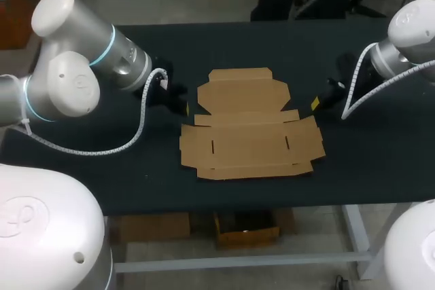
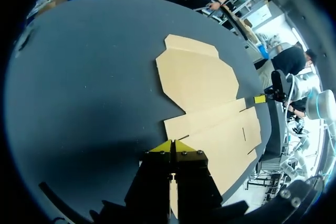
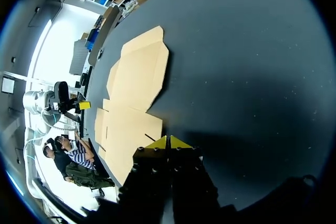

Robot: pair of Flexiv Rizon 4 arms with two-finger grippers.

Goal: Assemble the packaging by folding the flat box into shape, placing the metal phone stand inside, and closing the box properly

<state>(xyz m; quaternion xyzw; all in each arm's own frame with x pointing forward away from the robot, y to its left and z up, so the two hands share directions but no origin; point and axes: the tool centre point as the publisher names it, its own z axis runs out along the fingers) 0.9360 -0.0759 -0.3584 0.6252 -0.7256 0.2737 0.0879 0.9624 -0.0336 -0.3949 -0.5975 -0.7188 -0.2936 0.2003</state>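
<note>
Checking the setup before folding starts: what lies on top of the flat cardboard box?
Nothing lies on the flat box; its creased upper face shows bare in all three views. Whatever is beneath it on the dark table is covered by the cardboard.

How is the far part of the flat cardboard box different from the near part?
The far panel is narrower, with slanted corners and a tab on its far edge; the near panel is wider, with two short slits and side flaps. Both are plain brown and lie flat on the table.
</note>
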